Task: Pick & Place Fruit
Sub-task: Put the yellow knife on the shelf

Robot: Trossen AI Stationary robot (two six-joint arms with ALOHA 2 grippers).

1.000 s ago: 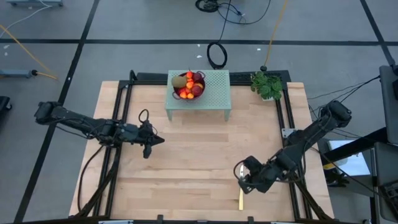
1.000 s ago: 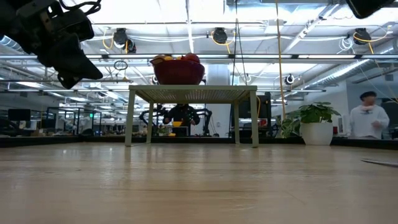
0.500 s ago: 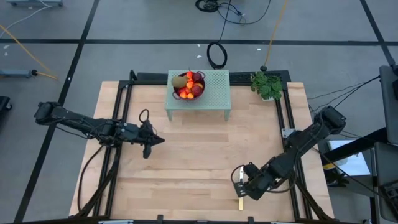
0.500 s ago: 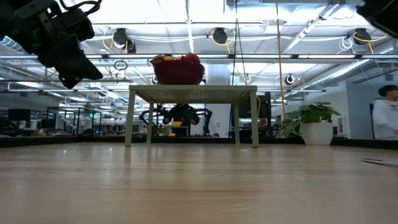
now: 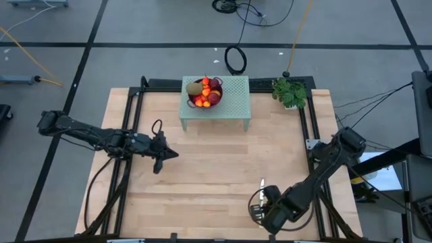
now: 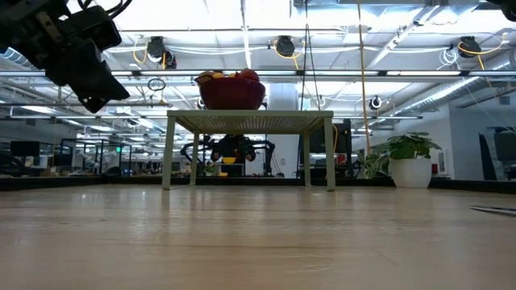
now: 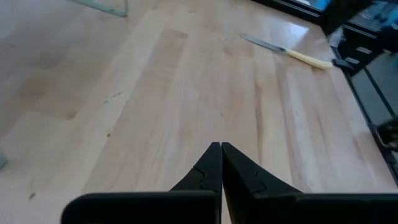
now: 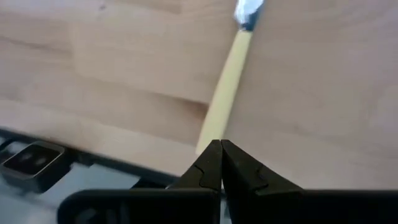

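Left gripper point(image 5: 170, 154): fingers pressed together, empty, raised over the table's point(image 5: 202, 175) left-middle.
Right gripper point(image 5: 257, 211): pressed together above the knife point(image 7: 287, 51), front edge.
Fruit point(image 5: 206, 92): in the bowl point(image 6: 231, 94) on the small stand point(image 5: 233, 101).

- You're in a robotics lab set inside a big open-plan hall.
- Your wooden table point(image 5: 202, 169) sits in a black metal frame point(image 5: 131, 115) on grey carpet tiles point(image 5: 135, 61) marked with dark tape.
- Loose cables point(image 5: 236, 59) lie on the floor.
- Across the table you see exposed ceiling ducts point(image 6: 363, 48), strip lights, desks with monitors point(image 6: 24, 149), and another robot rig point(image 6: 230, 149).
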